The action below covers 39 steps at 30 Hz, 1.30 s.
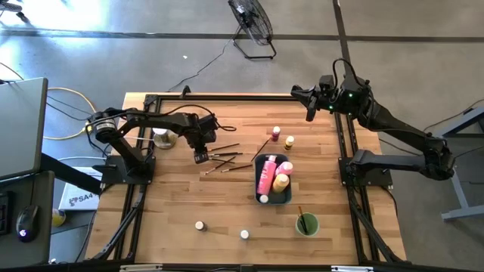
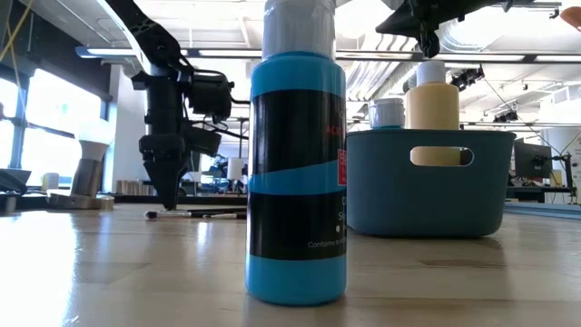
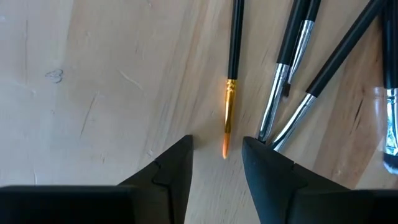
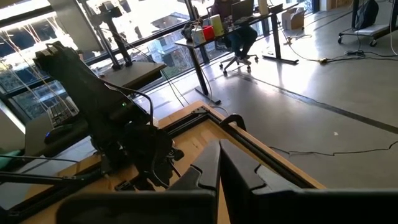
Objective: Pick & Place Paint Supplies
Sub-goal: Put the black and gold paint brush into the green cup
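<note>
A thin paintbrush with a glossy black handle, gold ferrule and orange bristle tip (image 3: 228,112) lies flat on the pale wooden desk (image 1: 174,204), at the edge of a loose scatter of similar slim brushes with silver ferrules (image 1: 225,159). The left pincer (image 3: 216,155) hangs low over it, its two dark wedge-shaped fingers spread, the orange tip between them and not yet pinched. To one side, a blue-grey rectangular plastic tray (image 1: 286,189) holds a pink squeeze bottle (image 1: 266,175) and a yellow one (image 1: 280,182). The right pincer (image 1: 310,113) waits raised at the desk's far edge, fingers pressed together.
</note>
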Tool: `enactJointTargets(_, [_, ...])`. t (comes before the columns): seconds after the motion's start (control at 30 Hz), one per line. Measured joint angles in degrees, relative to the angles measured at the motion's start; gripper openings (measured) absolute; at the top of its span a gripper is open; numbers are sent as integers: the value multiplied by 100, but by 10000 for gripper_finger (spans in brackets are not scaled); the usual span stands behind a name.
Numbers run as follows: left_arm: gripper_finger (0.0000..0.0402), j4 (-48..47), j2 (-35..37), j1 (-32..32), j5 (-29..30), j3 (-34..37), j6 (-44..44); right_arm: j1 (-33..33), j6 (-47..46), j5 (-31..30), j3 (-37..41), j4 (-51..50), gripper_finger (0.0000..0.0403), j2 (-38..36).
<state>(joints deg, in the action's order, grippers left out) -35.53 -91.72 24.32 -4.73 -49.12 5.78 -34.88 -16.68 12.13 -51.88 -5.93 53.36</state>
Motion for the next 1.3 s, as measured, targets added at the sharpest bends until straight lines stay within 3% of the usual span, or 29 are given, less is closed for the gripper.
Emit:
enactJointTargets(0.3, [133, 2, -4, 2, 22, 0, -2, -1, 40, 1, 0, 0, 3, 0])
enactJointTargets(0.77, [18, 4, -11, 8, 43, 7, -4, 0, 40, 1, 0, 0, 3, 0])
enactJointTargets(0.93, [3, 0, -11, 8, 16, 9, -5, -1, 42, 3, 0, -2, 3, 0])
enactJointTargets(1.3, [1, -33, -17, 0, -954, 16, -40, -1, 40, 53, 0, -31, 2, 0])
